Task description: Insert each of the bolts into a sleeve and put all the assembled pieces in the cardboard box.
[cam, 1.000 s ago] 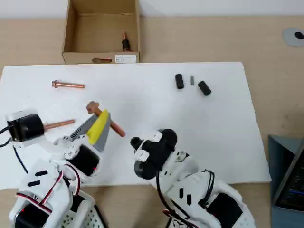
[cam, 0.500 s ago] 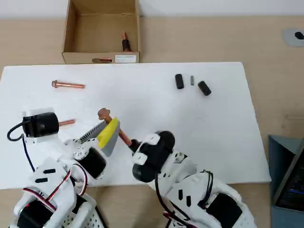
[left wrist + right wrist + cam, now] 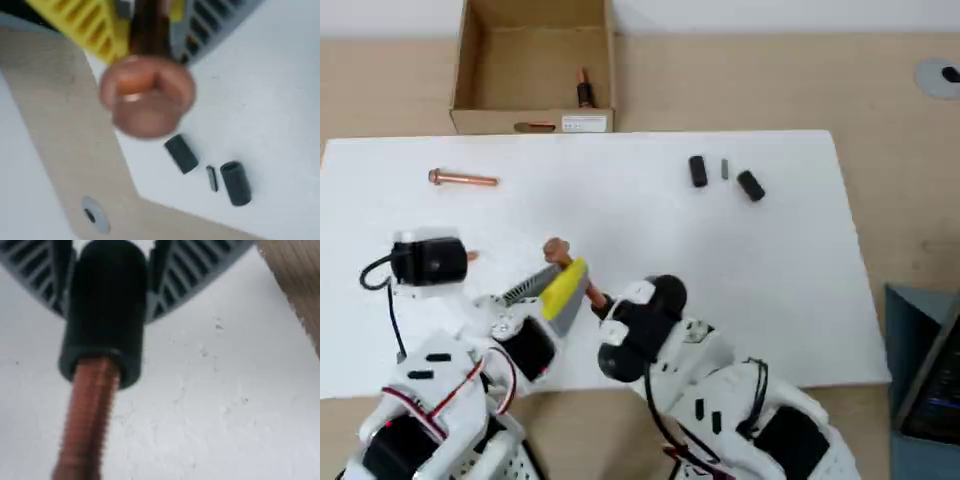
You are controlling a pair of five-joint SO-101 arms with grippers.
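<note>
**Bolt brought across to the sleeve; mating begun, depth unconfirmed**

Since a second ago the left gripper (image 3: 563,288) and its copper bolt (image 3: 558,254) are shifted rightward and towards the near table edge, up against the right arm. The right arm is hardly displaced.

The copper bolt is clamped by its shank between the yellow and grey fingers, its head end pointing away from the right arm. The black sleeve (image 3: 105,310) is gripped across its body by the right gripper (image 3: 107,267). The threaded tip is seen at or just inside the sleeve's mouth; how deep cannot be told.

One assembled piece (image 3: 584,91) is noted inside the cardboard box (image 3: 468,70). A loose bolt (image 3: 463,179) lies on the white mat (image 3: 790,280). A spare sleeve (image 3: 697,171) and a second spare sleeve (image 3: 750,186) lie well apart from the arms.

Risks, as judged:
- If the shank is tilted against the bore, jamming is to be expected.
- A push against a jam may twist the black sleeve in its grip or slide the copper bolt back through the fingers.
- If either grip is released before full seating, the pair may separate and roll on the mat.
</note>
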